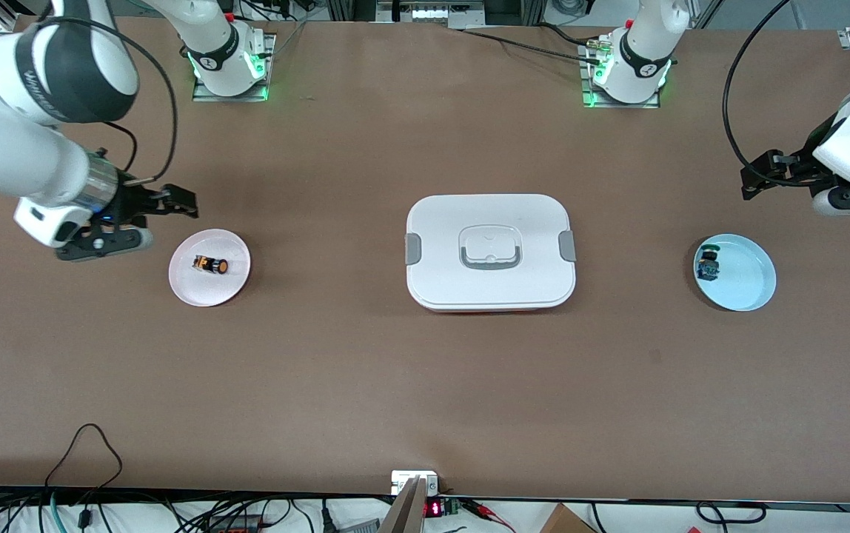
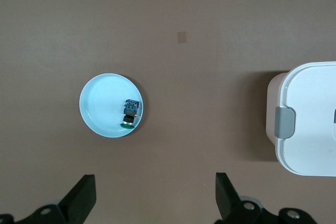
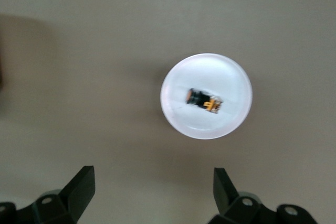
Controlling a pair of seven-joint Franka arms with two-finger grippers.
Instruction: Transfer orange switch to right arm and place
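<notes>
The orange switch [image 1: 210,264] lies on its side on a pale pink plate [image 1: 195,287] toward the right arm's end of the table. It shows in the right wrist view as the orange switch [image 3: 203,100] on the plate [image 3: 231,77]. My right gripper [image 1: 170,220] hangs open and empty over the table just beside that plate, its fingers [image 3: 84,182] spread wide around bare table. My left gripper [image 1: 780,194] hangs open and empty over the table beside a light blue plate [image 1: 749,275], toward the left arm's end.
A green-capped, blue-bodied switch [image 1: 708,265] lies on the blue plate [image 2: 102,103]. A white lidded box [image 1: 490,252] with grey clips and a handle stands mid-table between the two plates. Cables run along the table's front edge.
</notes>
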